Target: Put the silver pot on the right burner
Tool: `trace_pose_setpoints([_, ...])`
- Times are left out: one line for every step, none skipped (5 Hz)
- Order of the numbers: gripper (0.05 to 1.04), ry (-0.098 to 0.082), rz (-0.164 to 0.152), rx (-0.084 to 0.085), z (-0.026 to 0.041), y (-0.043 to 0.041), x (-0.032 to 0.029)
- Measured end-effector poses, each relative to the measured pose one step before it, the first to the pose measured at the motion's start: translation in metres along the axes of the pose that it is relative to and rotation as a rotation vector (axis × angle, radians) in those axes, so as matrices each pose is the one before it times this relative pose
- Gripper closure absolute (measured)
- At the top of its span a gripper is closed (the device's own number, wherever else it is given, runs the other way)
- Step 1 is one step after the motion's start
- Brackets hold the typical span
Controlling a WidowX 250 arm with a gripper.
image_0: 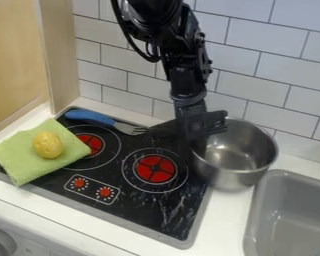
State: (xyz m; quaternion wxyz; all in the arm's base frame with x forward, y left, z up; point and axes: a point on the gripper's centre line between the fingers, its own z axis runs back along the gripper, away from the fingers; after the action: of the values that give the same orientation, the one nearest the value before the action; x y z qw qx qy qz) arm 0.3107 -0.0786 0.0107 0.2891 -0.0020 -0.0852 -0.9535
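Observation:
The black gripper (195,142) hangs down at the left side of the silver pot (239,172), close against its rim; whether it holds the rim I cannot tell. The pot stands open-topped to the right of the black stove (146,212), between it and the sink, and its left wall is partly hidden behind the gripper. The right burner (155,169), a red disc inside white rings, lies left of the pot and a little left of the gripper.
A green cloth (22,157) with a yellow potato (48,145) on it covers the stove's left part. Behind the burners lies a blue-handled fork (89,117). The grey sink (261,205) is at the lower right, and a tiled wall (263,72) rises behind.

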Motion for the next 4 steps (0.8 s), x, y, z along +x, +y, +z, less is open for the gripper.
trace_pose_setpoints([1.026, 0.0032, -0.0049, 0.004, -0.00036, 0.00231, 0.00112])
trace_pose_setpoints([1.03, -0.0047, -0.0186, -0.0121, 0.00049, -0.00191, 0.00082])
trace_pose_setpoints([1.03, 0.0194, -0.0205, 0.0142, 0.01141, 0.00214, -0.00109])
trace_pose_setpoints([1.03, 0.032, -0.0239, 0.0355, 0.01742, -0.00093, -0.00071])
